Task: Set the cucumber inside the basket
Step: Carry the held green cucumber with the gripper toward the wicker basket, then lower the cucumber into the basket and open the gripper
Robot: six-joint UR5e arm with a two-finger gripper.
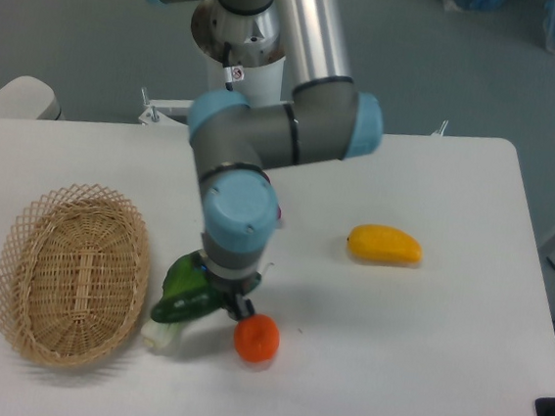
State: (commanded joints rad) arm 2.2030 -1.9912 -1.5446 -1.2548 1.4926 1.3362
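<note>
The cucumber [187, 304], glossy dark green, is held slanted in the air just right of the basket [72, 275]. Its right part runs under my gripper [234, 300]. The gripper points straight down and its dark fingers [243, 309] sit closed against the cucumber; the wrist hides most of them. The cucumber crosses over a leafy bok choy [179, 275], whose white stem [159, 334] sticks out below it. The oval tan wicker basket stands on the table's left side with nothing inside, and the cucumber's left tip is close to its right rim.
An orange round fruit [257, 339] sits right beside the gripper, at its lower right. A yellow mango [384, 245] lies further right. The arm's base [236, 42] stands at the table's back edge. The white table's front edge runs just below the basket.
</note>
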